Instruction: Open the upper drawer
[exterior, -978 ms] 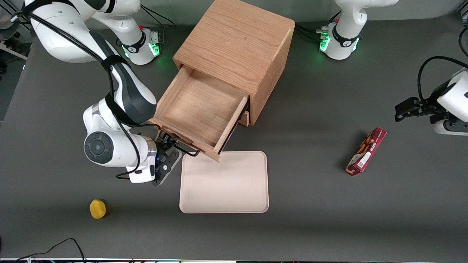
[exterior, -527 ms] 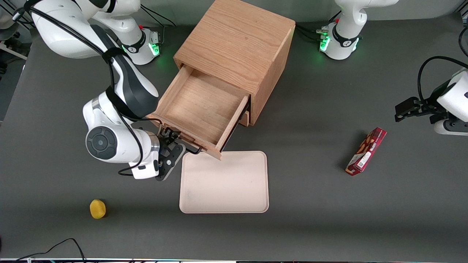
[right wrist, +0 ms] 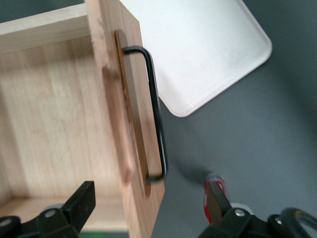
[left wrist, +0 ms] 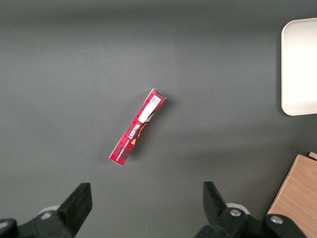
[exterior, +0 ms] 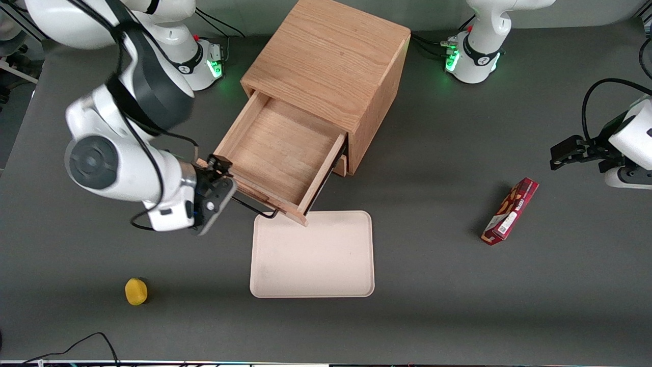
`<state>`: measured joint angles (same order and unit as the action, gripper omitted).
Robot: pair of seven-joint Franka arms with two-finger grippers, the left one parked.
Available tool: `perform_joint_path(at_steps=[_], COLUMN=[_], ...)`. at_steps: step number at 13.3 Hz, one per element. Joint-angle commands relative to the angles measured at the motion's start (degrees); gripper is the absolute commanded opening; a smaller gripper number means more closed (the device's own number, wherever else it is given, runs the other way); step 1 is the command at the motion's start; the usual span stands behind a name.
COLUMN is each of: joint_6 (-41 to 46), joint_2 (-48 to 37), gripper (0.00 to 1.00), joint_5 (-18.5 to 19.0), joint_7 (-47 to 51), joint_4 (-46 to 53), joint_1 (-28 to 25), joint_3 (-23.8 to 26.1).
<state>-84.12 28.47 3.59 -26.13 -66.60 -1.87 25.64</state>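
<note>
One second on, the right arm's gripper [exterior: 216,179], jaws spread and holding nothing, has lifted off the thin black wire handle [right wrist: 156,114] of the light oak upper drawer [exterior: 277,153], which stands pulled well out of the oak cabinet [exterior: 331,56], so the opening looks done; the front and wrist views both show the handle bare.

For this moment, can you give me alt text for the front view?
A wooden cabinet has its upper drawer pulled out and empty. The gripper, fingers open, hangs at the drawer's front corner, off the black handle. A beige tray lies nearer the camera.
</note>
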Motion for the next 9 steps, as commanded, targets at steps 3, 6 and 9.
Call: perform_joint_path(at_steps=[3,6,9], joint_6=[2.4,1.4,-6.1], joint_2=[-13.5,-21.7,-39.0], gripper=[1.0,1.0,1.0], joint_5=[-2.1,-3.5,-9.5], joint_7=[2.0,5.4,4.7], joint_4=[-7.0,-13.7,-31.5], joint_1=[6.3,12.1,19.8], joint_3=[-0.3,-0.1,-0.2])
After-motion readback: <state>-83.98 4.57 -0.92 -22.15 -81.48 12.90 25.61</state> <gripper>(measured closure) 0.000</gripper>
